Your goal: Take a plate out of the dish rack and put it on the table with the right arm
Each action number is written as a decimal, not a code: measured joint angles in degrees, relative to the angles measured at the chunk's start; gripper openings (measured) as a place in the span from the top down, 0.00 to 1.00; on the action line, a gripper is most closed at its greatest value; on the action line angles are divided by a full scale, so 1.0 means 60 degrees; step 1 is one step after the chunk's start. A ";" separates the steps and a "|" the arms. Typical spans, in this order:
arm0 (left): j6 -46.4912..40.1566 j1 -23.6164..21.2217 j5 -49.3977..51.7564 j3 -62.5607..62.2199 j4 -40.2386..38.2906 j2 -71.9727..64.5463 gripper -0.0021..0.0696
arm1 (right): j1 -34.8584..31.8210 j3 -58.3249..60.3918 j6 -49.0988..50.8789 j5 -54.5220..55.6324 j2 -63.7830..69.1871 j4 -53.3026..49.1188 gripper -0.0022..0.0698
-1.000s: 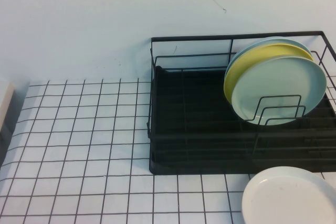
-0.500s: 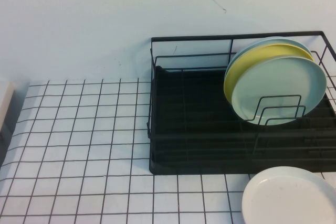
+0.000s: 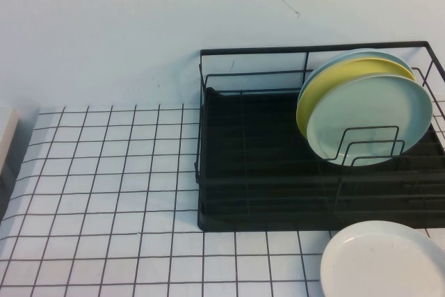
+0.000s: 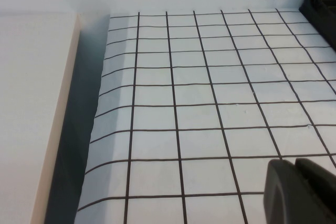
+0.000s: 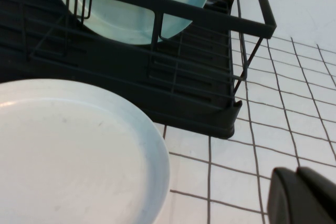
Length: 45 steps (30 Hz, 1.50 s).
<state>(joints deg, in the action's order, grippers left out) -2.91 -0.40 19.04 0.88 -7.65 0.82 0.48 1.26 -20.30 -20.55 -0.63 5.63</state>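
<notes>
The round pale mint-green plate (image 3: 370,120) leans upright against the wire dividers of the black wire dish rack (image 3: 264,193), well beyond the clenched, empty right gripper (image 5: 304,195) and the clenched left gripper (image 4: 300,190) hovering over the gridded white table (image 3: 104,193); nothing has moved since earlier.

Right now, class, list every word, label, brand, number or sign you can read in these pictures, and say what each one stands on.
None can be read: no view shows any lettering.
The mint-green plate, yellow plate, white plate and dish rack are plain.
The table bears only black grid lines.
The left gripper and right gripper, both shut low over the table, show no marking.
</notes>
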 joint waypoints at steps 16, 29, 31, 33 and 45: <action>0.0000 0.0000 0.0000 0.0000 0.0000 0.0000 0.98 | 0.0000 0.0000 0.0000 0.0000 0.0000 0.0000 0.97; 0.0000 0.0000 0.0000 0.0000 0.0000 0.0000 0.98 | 0.0000 0.0000 0.0000 0.0000 0.0000 0.0000 0.97; 0.0000 0.0000 0.0000 0.0000 0.0000 0.0000 0.98 | 0.0000 0.0000 0.0000 0.0000 0.0000 0.0000 0.97; 0.0000 0.0000 0.0000 0.0000 0.0000 0.0000 0.98 | 0.0000 0.0000 0.0000 0.0000 0.0000 0.0000 0.97; 0.0000 0.0000 0.0000 0.0000 0.0000 0.0000 0.98 | 0.0000 0.0077 -0.0166 0.3195 0.0000 0.0000 0.97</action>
<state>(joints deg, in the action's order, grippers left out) -2.91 -0.40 19.04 0.88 -7.65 0.82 0.48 1.72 -21.29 -1.38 -0.63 5.63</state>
